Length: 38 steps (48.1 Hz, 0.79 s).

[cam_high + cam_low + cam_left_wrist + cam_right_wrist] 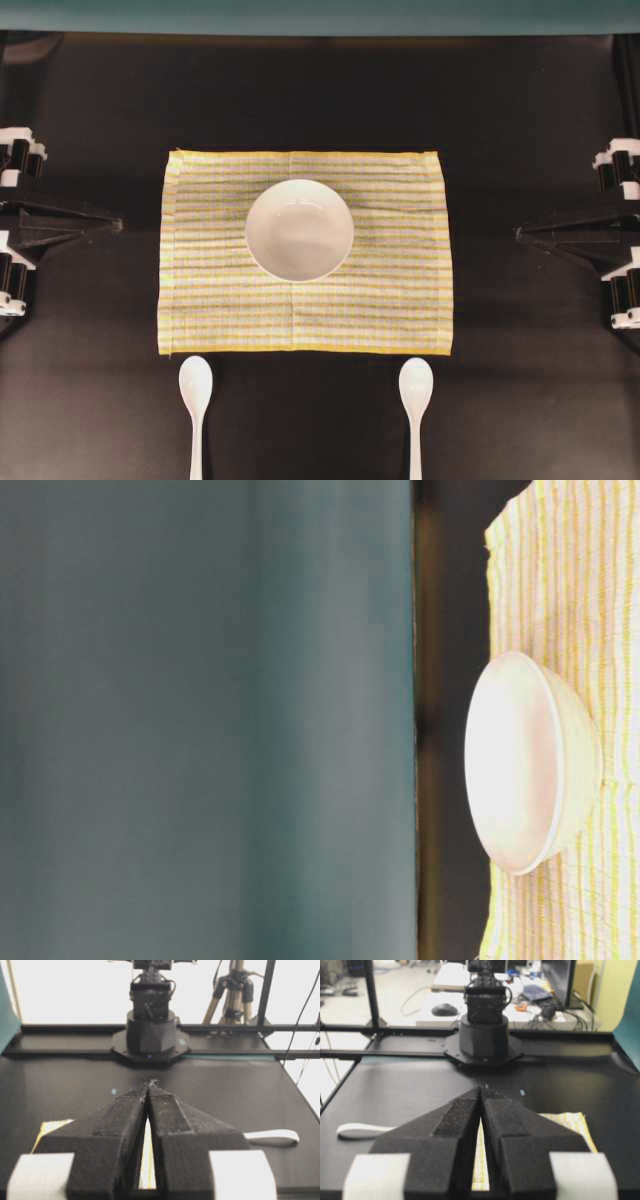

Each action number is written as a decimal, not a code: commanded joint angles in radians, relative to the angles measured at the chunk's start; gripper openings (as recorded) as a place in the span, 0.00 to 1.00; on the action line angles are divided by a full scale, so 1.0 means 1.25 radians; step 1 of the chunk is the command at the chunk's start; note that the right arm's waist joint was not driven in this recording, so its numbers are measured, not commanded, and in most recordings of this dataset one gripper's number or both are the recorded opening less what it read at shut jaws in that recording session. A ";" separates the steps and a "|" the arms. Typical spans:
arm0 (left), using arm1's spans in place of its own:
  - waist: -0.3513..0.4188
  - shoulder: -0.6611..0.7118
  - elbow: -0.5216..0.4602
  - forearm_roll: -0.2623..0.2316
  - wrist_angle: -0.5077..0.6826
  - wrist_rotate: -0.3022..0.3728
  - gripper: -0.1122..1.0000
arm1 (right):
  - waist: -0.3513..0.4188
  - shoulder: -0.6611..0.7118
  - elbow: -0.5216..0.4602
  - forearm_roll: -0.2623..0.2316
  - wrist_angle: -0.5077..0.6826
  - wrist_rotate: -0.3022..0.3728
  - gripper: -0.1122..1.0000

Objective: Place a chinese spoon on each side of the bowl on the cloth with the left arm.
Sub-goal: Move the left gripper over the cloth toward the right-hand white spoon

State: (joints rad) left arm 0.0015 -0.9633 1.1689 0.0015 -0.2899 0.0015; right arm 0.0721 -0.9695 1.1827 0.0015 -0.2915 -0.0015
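The white bowl (298,229) (530,760) stands on the yellow striped cloth (400,300) (590,580), a little behind its middle. Two white chinese spoons lie on the black table just in front of the cloth, bowls toward it: one at the left (195,385), one at the right (415,385). My left gripper (115,225) (151,1082) is raised at the table's left edge, shut and empty, tips pointing at the cloth (52,1127). A spoon (272,1136) shows to its right. My right gripper (520,234) (481,1089) mirrors it at the right edge, shut and empty, with a spoon (360,1131) off to its left.
Each wrist view faces the other arm's black base (151,1030) (485,1030) across the table. A teal backdrop (320,15) runs along the far edge. The spoon handles point toward the table's front edge. Bare black table (90,350) surrounds the cloth.
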 commanded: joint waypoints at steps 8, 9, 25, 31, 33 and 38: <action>-0.023 0.129 -0.044 0.033 0.021 -0.190 0.11 | 0.000 -0.013 0.007 0.001 0.034 0.001 0.13; -0.023 0.142 -0.052 0.033 0.023 -0.206 0.11 | 0.000 -0.016 0.005 0.001 0.043 0.002 0.12; -0.025 0.401 -0.215 0.034 0.163 -0.329 0.11 | 0.000 -0.061 0.010 0.001 0.141 0.009 0.11; -0.025 0.504 -0.309 0.034 0.226 -0.376 0.11 | 0.000 -0.065 0.017 0.001 0.152 0.009 0.11; -0.025 0.535 -0.341 0.034 0.243 -0.384 0.11 | 0.000 -0.065 0.020 0.001 0.153 0.009 0.11; -0.026 0.616 -0.421 0.034 0.283 -0.384 0.11 | 0.000 -0.069 0.025 0.001 0.153 0.010 0.11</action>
State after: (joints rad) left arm -0.0276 -0.2669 0.7394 0.0414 0.0322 -0.4771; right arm 0.0721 -1.0554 1.2164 0.0015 -0.0951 0.0000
